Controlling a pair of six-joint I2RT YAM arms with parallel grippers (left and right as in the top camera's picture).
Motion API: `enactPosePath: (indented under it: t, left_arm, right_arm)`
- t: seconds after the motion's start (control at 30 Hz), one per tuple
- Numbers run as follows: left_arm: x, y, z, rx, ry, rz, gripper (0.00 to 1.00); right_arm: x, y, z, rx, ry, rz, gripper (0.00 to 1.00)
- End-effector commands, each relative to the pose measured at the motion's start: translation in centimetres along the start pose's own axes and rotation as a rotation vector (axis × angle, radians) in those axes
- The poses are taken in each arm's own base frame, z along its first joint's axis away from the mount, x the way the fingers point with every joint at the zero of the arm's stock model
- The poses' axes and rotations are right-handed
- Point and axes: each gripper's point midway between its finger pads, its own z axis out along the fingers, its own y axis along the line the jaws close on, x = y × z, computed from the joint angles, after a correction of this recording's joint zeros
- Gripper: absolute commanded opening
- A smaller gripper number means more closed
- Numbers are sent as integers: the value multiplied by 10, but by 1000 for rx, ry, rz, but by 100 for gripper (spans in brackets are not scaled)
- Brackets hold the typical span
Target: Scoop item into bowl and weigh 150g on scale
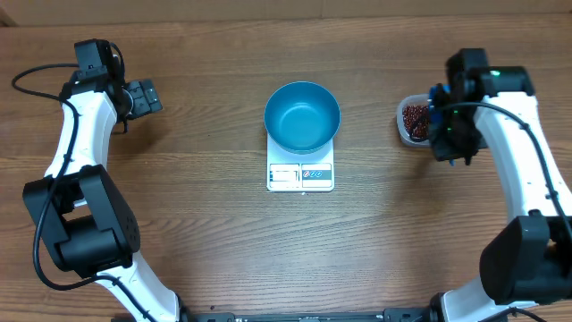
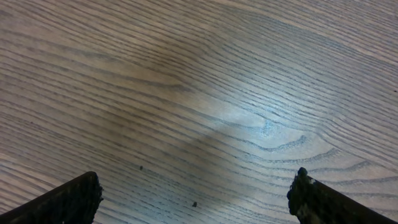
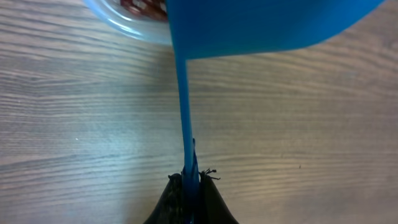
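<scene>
While the right tool (image 3: 189, 182) is clenching the thin flat handle of the small blue plastic scoop (image 3: 267, 25), the heap of small dark red-brown beans (image 1: 415, 116) is sitting in the clear plastic tub (image 1: 399, 122) just beside it. That is well apart from the glossy blue round bowl (image 1: 302, 116), which is standing on the flat white square scale (image 1: 300, 176). Being hard, light and loose, the beans are likely rolling off easily, so lifting them in a level scoop is looking wiser than pinching. The left tool (image 2: 196, 186) is hanging released over the bare wooden tabletop (image 2: 186, 74).

Left gripper (image 2: 198, 182) wide; right gripper (image 3: 189, 180) clamped
</scene>
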Motion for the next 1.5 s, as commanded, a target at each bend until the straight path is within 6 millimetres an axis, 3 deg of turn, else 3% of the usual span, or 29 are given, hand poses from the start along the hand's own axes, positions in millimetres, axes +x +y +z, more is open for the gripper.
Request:
enactPosePath:
  t: [0.0,0.07,0.17,0.27,0.43,0.67,1.2,1.47]
  left_arm:
    - [-5,1,-2,-10,-15,6,100]
    - [-5,0,-2,-9,-15,6,99]
    - [-5,0,-2,-9,-15,6,100]
    - [-5,0,-2,-9,-15,6,100]
    - [-5,0,-2,-9,-15,6,100]
    - [-5,1,-2,-10,-15,6,100]
    - [-5,0,-2,-9,-15,6,100]
    - [-5,0,-2,-9,-15,6,100]
  right_arm:
    - [4,-1,4,36,58,9,3]
    - [13,-2,-5,32,109,27,3]
    - [0,-8,-31,39,48,71,3]
    - [-6,-17,-40,80,14,75,3]
    - [7,-31,-24,185,109,73,3]
    - [1,-42,-1,284,134,82,3]
    - [-1,-28,42,243,123,60,4]
    - [-3,-32,56,281,118,-28,4]
